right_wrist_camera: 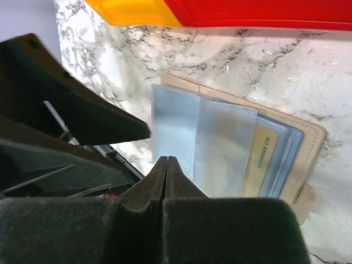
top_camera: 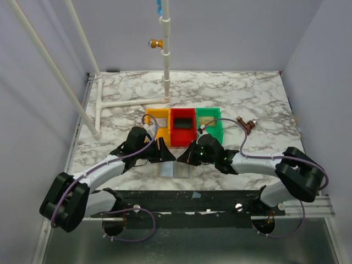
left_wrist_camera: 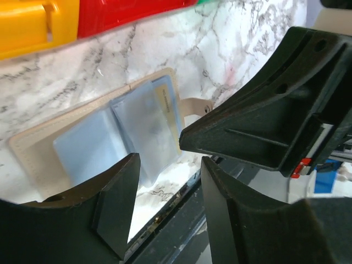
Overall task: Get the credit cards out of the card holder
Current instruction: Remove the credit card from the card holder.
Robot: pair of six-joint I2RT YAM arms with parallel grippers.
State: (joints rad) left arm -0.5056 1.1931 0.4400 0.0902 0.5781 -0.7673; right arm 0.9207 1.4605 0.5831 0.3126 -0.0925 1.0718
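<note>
l gripper (left_wrist_camera: 168,165): jaws apart, nothing between them, tips just by the near edge of the card holder (left_wrist_camera: 33,151). r gripper (right_wrist_camera: 166,165): fingers pressed tight together, tips at the edge of the clear bluish sleeves (right_wrist_camera: 220,143); can't tell if a sleeve is pinched. the 2 grippers sit close, facing each other over the holder. holder lies open & flat on the marble table (top_camera: 247,93), near its front edge, between both arms. beige rim shows round the sleeves, w/ the strap tab (right_wrist_camera: 303,201) sticking out at one side. a tan card (right_wrist_camera: 264,157) w/ a printed no. sits tucked in a pocket, partly under the sleeves. beyond the holder, side by side in a row: yellow tray (top_camera: 157,116), red tray (top_camera: 183,137), green tray (top_camera: 215,131). a dark card (top_camera: 183,124) lies in the red tray.
</note>
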